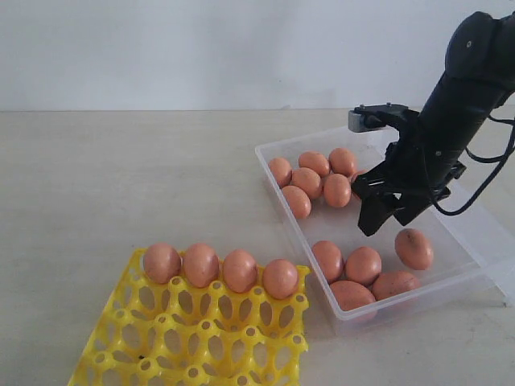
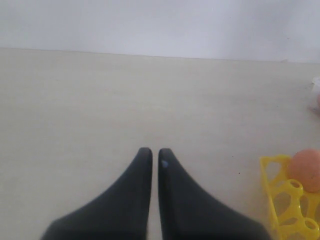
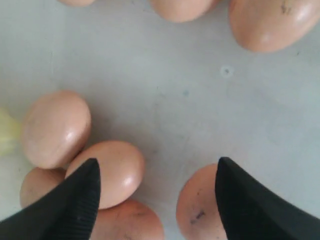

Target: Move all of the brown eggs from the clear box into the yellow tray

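Observation:
The yellow tray lies at the front left with several brown eggs in its back row. To its right stands the clear box, holding one cluster of brown eggs at its far end and another at its near end. My right gripper hangs open just above the near cluster. In the right wrist view the right gripper has nothing between its fingers; one egg lies beside one fingertip and another egg beside the other. My left gripper is shut over bare table, with the tray's corner to one side.
The box's hinged lid lies open on the far right side. The right arm's cable loops over the box. A pale wall runs behind the beige table.

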